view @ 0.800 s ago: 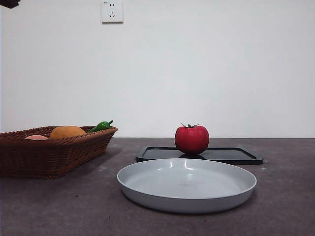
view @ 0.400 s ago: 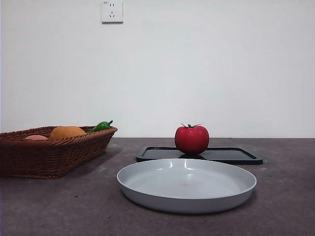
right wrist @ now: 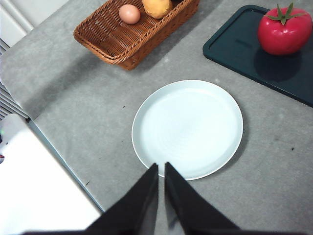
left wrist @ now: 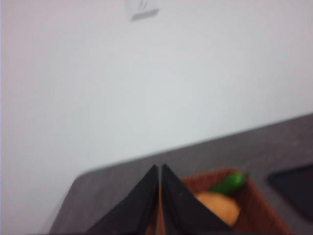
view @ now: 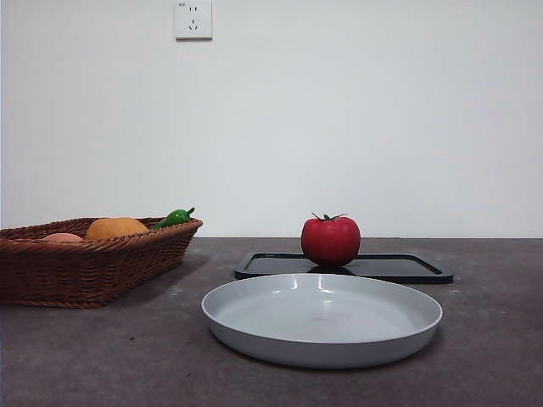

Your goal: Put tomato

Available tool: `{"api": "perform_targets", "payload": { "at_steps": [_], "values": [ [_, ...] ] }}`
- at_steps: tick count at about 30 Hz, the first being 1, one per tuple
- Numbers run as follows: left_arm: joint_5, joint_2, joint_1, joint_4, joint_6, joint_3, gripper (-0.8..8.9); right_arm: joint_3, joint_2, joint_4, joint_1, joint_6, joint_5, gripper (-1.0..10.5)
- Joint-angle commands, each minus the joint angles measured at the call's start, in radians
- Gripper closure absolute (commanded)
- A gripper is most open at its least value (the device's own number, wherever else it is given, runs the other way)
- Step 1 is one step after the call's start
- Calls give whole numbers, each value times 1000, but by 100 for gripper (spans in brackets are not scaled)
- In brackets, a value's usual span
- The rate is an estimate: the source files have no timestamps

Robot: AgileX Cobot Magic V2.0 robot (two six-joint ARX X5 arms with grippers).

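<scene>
Right gripper [right wrist: 161, 169], clenched and empty, hangs well apart from the tomato [right wrist: 284, 30] on the tray [right wrist: 244, 51].

A black arm tip, seen at the front view's top-left corner a second ago, is gone from that corner, out of frame by half a second ago and absent now. Nothing on the table shifts over the same second.

No readable text, label or number anywhere. Only a tiny, illegible mark on the white plastic wall socket [view: 193, 19].
</scene>
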State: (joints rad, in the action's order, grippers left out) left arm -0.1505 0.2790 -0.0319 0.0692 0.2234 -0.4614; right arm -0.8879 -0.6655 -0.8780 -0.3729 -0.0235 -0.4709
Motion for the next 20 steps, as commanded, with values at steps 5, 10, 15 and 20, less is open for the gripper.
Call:
{"api": "perform_targets", "payload": {
  "at_steps": [5,10,15,20],
  "values": [
    [29,-124,-14,-16,-3,222,805,-8,-5,11,-5,-2,0,936],
    [29,-189,-14,-7,-8,332,805,-8,-5,11,-5,-2,0,936],
    [29,-230,-14,-4,-7,397,805,-8,-5,11,-5,-2,0,936],
    [29,-277,-14,56,-7,444,805,-8,-5,11,-5,-2,0,936]
  ]
}}
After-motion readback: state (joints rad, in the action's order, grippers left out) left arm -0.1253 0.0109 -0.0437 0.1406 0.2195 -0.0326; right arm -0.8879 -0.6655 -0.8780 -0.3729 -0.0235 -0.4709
